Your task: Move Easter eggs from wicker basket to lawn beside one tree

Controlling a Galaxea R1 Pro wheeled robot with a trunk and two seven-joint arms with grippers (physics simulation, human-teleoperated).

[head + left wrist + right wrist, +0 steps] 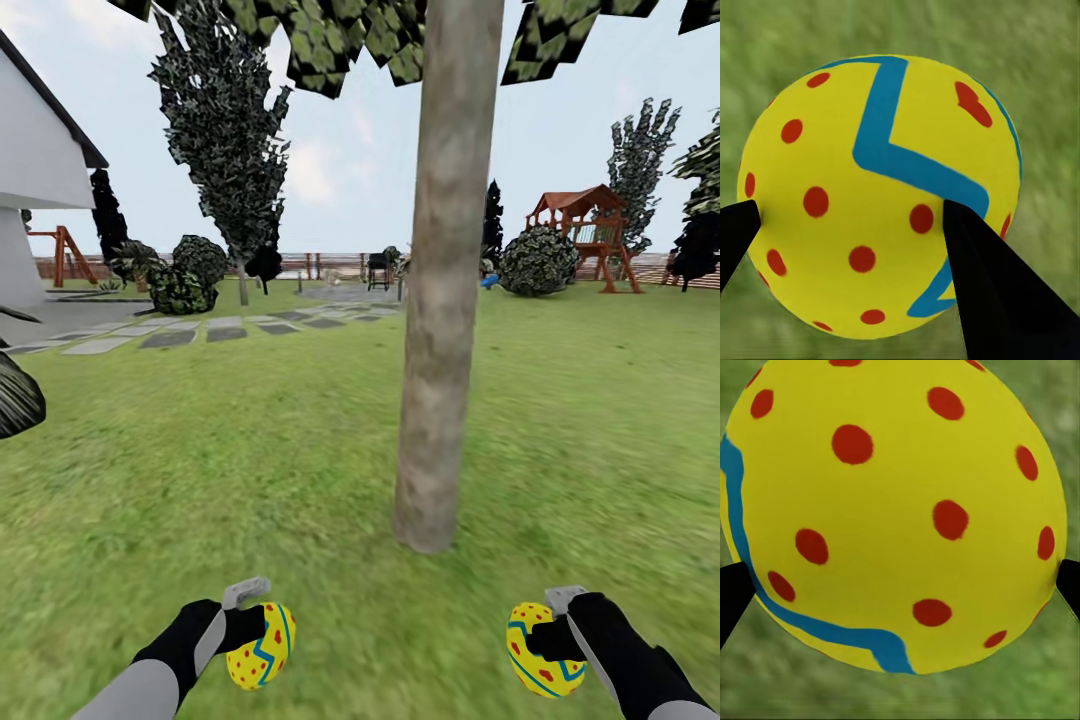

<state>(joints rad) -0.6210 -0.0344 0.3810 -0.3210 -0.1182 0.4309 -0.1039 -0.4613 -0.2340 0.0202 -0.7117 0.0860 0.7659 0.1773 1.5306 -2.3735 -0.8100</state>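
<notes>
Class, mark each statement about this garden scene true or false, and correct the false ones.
1. Each gripper holds an egg. True: the left gripper grips one Easter egg, the right gripper another.
2. The eggs lie on the grass. False: both are held above the lawn.
3. A tree trunk stands ahead between the arms. True.
4. The eggs are green with white stripes. False: yellow, blue zigzags, red dots.
</notes>
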